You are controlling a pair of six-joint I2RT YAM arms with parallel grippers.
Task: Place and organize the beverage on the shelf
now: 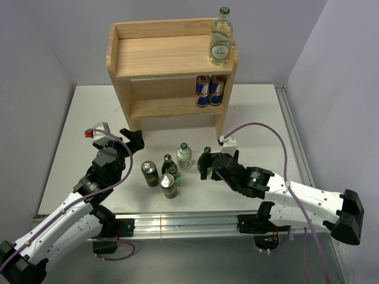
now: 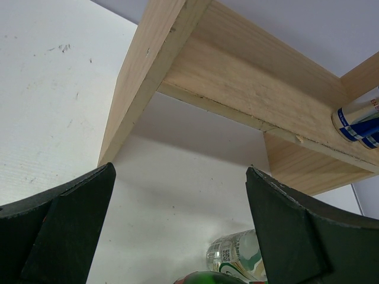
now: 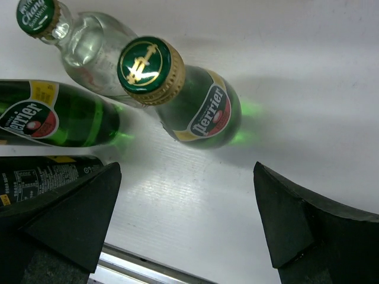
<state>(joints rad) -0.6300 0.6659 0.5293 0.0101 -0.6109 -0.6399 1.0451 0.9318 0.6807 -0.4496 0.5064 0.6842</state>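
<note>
white table (image 1: 260, 118), grey walls round it. wood shelf (image 1: 172, 65) stands at the far side and already holds a top bottle (image 1: 220, 41), clear glass, on the right end of its top board, plus 2 blue cans (image 1: 210, 90) on the lower tier, right side. rest of the drinks stand clustered on the table betw. the arms: 2 dark cans (image 1: 150, 173), a clear bottle (image 3: 89, 44), a near green bottle (image 3: 189, 94) and a far green bottle (image 3: 59, 115). left fingers (image 2: 65, 225) are wide apart & empty, aimed under the shelf's left side. right fingers (image 3: 65, 219) are wide apart too, nothing betw. them, close to the far green bottle. handling, as a guess: glass bottles are stiff, smooth, prob. heavy if full, breakable, and tall enough to tip; grip round the body at the label, not the neck. cans are lighter w/ thin walls that dent; take mid-body. writing: "perrier" on both green bottles, "chang" on the clear bottle's cap. dark can print & shelf labels are too small to read.
</note>
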